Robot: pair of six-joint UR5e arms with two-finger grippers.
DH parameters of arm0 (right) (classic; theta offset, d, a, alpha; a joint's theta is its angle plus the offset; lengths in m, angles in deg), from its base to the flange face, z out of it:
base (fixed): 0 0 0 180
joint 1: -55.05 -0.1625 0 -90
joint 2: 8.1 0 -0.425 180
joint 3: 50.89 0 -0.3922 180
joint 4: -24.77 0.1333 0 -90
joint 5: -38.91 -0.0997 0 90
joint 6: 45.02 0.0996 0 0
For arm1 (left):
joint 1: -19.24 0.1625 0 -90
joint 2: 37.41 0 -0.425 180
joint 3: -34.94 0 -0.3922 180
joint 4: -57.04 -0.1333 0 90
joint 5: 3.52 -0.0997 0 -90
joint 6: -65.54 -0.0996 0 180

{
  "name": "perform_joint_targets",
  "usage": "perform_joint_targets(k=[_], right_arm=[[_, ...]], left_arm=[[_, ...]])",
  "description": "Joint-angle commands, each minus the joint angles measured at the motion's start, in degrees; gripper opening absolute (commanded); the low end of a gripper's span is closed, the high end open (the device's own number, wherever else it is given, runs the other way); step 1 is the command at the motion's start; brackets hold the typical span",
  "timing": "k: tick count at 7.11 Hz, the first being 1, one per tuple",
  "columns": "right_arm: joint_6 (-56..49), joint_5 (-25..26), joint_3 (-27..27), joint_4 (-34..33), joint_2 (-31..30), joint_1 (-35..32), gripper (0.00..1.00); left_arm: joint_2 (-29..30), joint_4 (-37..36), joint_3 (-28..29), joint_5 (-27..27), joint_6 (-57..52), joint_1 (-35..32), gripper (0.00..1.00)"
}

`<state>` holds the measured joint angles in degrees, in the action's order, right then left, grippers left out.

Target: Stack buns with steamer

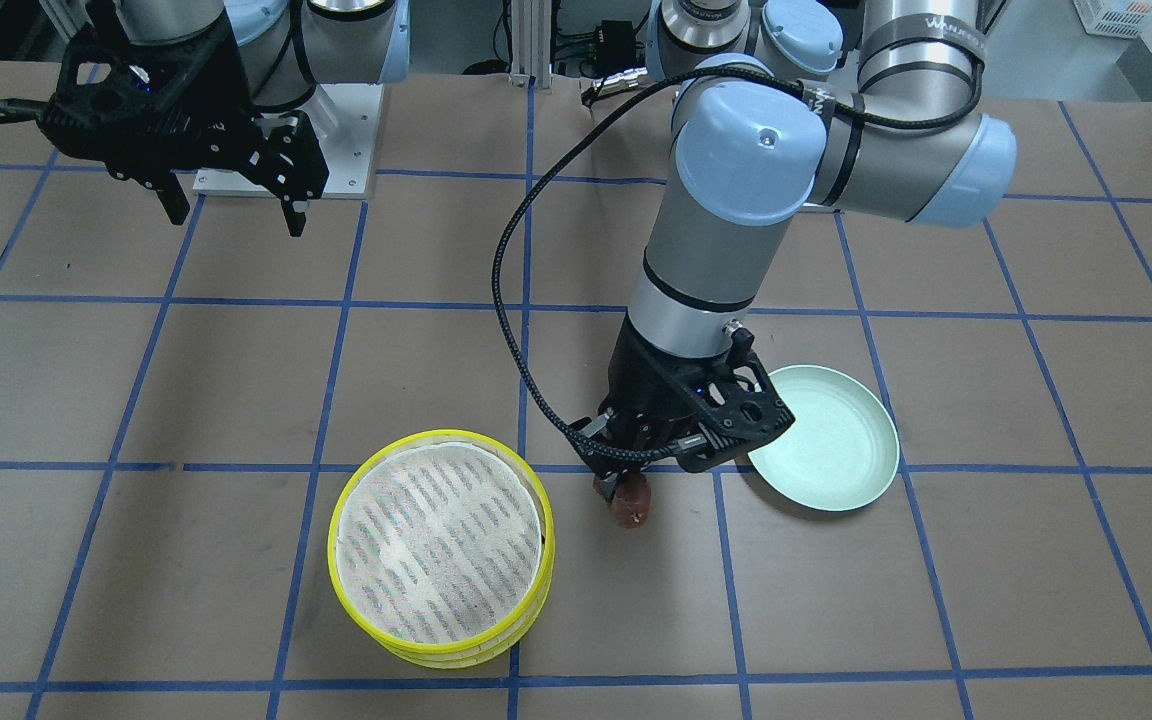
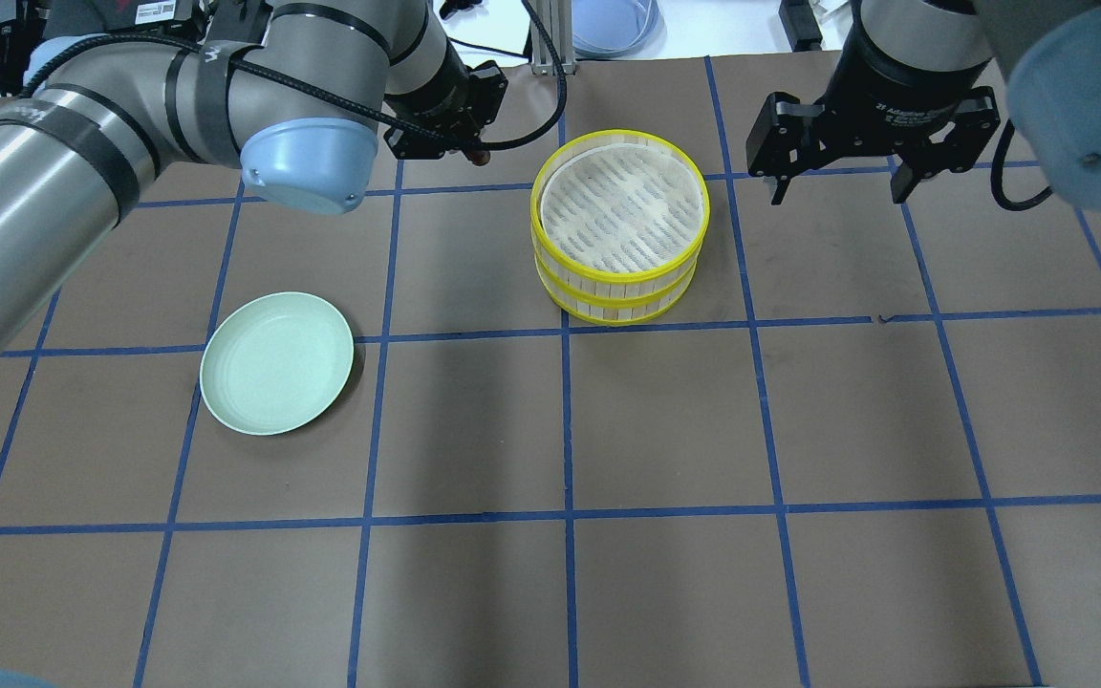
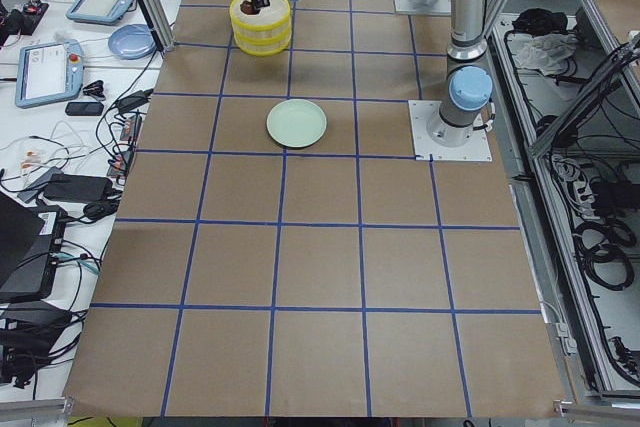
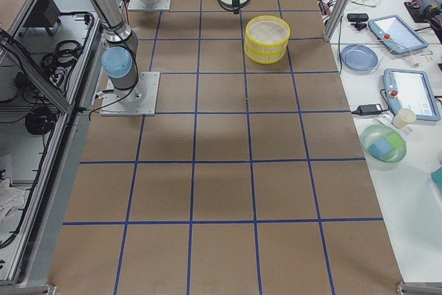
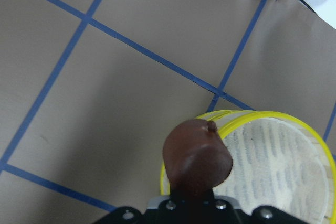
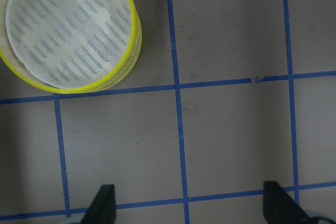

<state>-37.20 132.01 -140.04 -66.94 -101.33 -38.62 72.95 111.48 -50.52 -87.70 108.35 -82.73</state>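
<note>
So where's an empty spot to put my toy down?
The green plate is bare, and so is the table between it and the steamer. It's crowded beside the steamer, where the left gripper holds the brown bun.

Pale green plate (image 2: 276, 364) on brown, blue-gridded table (image 2: 665, 420); teach pendants (image 4: 412, 94) on the side bench (image 4: 414, 195).

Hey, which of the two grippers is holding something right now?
The left gripper: it is shut on the brown bun, just beside the steamer. The right gripper hangs open and empty.
</note>
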Motion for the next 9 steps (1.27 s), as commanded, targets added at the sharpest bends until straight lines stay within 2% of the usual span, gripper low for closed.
perform_joint_targets(k=[1,2,3,5,6,7,8,9], right_arm=[[-0.08,-0.55,-0.24,0.56,-0.72,-0.02,1.0],[-0.08,-0.64,-0.67,1.09,-0.64,-0.11,1.0],[-0.17,-0.73,-0.68,4.48,-0.64,-0.11,1.0],[-1.14,-0.82,-0.68,4.96,-0.72,-0.11,1.0],[-2.79,-0.73,-0.68,4.87,-0.64,-0.11,1.0],[-5.59,-0.73,-0.68,4.44,-0.64,-0.11,1.0],[-5.8,-0.64,-0.68,4.26,-0.46,-0.11,1.0],[-5.71,-0.73,-0.68,4.26,-0.55,-0.11,1.0]], left_arm=[[4.23,-6.6,0.29,1.38,8.81,-4.27,0.0],[5.55,-7.49,0.38,1.38,12.43,-5.51,0.0],[6.61,-7.59,0.38,1.38,14.56,-6.39,0.0],[7.94,-7.59,0.38,1.47,14.32,-6.58,0.0],[7.94,-7.5,0.12,1.47,14.57,-6.66,0.42],[7.94,-8.55,-0.06,1.47,14.4,-6.58,0.77],[7.85,-8.56,-0.32,1.47,14.23,-6.58,0.92],[7.42,-8.56,-0.32,1.47,12.75,-6.49,0.96]])
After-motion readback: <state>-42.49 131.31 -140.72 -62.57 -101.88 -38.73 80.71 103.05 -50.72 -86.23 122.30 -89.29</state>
